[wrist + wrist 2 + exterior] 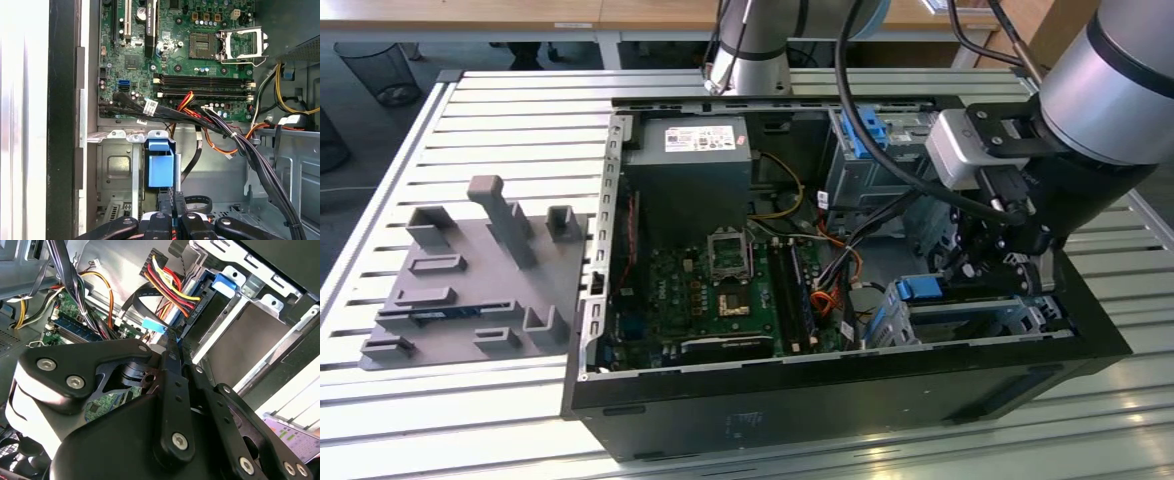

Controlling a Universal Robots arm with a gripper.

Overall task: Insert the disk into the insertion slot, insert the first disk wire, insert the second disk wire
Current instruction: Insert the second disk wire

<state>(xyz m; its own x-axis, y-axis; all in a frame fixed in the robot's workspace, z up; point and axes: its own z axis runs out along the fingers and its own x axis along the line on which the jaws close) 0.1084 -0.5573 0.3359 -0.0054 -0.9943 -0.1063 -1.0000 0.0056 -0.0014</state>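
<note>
The gripper (172, 342) hangs just above the slot (116, 172), fingers pressed close together. They most likely pinch something. The disk (160, 167) sits in the slot, with its blue caddy showing at the mouth. Just past the slot, the wires (170, 282) crowd in. A slanted approach could snag them or bend a plug. The case wall (62, 125) hems in one side of the slot. Cables lie beyond it, toward the motherboard (200, 65).

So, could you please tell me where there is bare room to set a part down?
The slatted table is free beyond the grey fixture plate, toward the wastebasket. Inside the computer case it is crowded: cables cross between motherboard and drive cage, where the hand works.
</note>
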